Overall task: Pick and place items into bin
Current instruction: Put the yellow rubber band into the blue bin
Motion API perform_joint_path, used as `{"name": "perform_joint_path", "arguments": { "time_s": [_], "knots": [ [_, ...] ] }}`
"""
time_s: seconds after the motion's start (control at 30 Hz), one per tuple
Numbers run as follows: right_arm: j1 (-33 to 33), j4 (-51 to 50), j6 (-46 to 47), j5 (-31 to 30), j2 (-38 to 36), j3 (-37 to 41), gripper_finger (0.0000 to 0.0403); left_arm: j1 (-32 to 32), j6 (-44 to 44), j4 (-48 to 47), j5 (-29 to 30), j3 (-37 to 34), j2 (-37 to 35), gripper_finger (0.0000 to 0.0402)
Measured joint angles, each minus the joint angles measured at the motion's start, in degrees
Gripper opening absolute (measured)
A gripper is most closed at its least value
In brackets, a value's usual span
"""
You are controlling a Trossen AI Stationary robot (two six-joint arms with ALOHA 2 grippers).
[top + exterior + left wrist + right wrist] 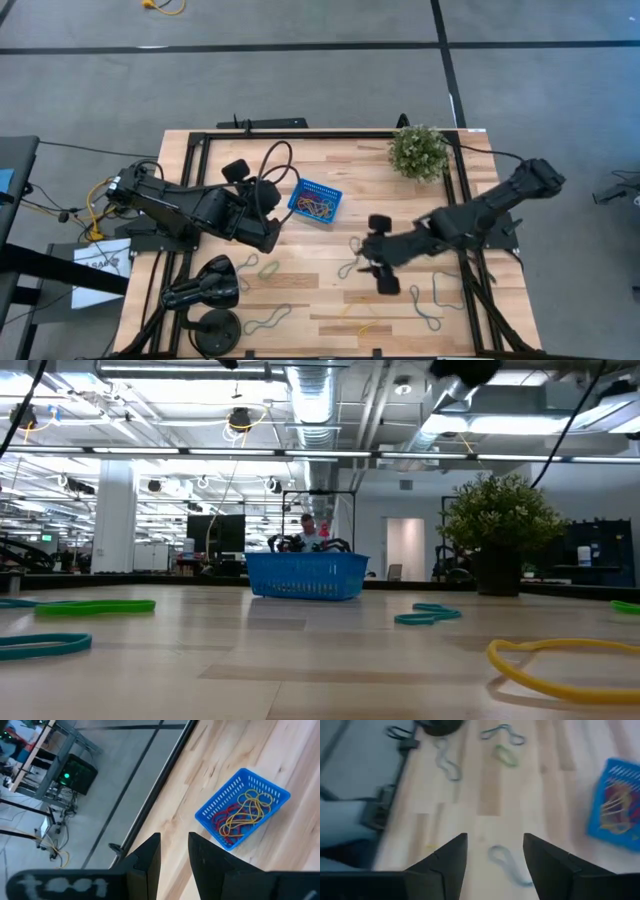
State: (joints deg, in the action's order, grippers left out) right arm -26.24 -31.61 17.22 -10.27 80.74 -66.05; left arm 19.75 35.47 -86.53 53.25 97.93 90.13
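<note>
The right gripper [495, 855] is held open and empty above a loop [507, 864] on the table [320, 300]. The left gripper [174, 852] is poised beside the blue bin [315, 201], fingers slightly parted, nothing held. Yellow and red loops [245, 812] are seen inside the bin.

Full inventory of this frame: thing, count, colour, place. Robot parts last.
Blue perforated plastic bin: one, table centre, between the arms.
Rubber-band loops in the bin: several, yellow and red, tangled; exact count unclear.
Loose rubber-band loops on the table: about eight, green, teal and yellow, across the near half.
Bushy green potted plant: one, far right part of the table.
Light wooden table: one, black frame rails.
Black lamp-like fixture: one, near left corner.
Left gripper: beside the bin, fingers slightly apart, empty.
Right gripper: above a loose loop, fingers partly open.
</note>
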Motion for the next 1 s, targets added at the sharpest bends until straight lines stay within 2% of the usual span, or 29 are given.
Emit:
{"name": "perform_joint_path", "arguments": {
  "time_s": [0.13, 0.27, 0.4, 0.5, 0.7, 1.0],
  "knots": [
    [-4.74, -2.25, 10.38, -3.25, 1.91, -0.01, 0.0181, 0.84, -3.1, 5.88, 0.03, 0.0, -0.01, 0.0088],
    [-6.59, -5.85, 21.37, -3.55, 8.32, 0.04, 0.0182, 2.85, -12.44, 17.13, -1.08, 0.0, -0.02, 0.0088],
    [-8.17, -5.63, 24.86, -2.89, 13.82, 0.06, 0.0182, 4.84, -20.07, 26.74, -5.39, 0.0, -0.02, 0.0088],
    [-9.29, -3.05, 25.88, -0.81, 16.59, 0.05, 0.0178, 5.91, -22.45, 31.42, -9.26, 0.0, -0.02, 0.0088],
    [-9.91, -1.92, 36.47, 0.33, 21.82, 0.06, 0.0171, 7.69, -22.52, 33.19, -10.95, 0.0, -0.02, 0.0088],
    [-10.51, 0.37, 39.88, 1.38, 28.99, 0.04, 0.0158, 9.23, -22.52, 32.84, -10.99, 0.0, -0.02, 0.0088]
  ]
}}
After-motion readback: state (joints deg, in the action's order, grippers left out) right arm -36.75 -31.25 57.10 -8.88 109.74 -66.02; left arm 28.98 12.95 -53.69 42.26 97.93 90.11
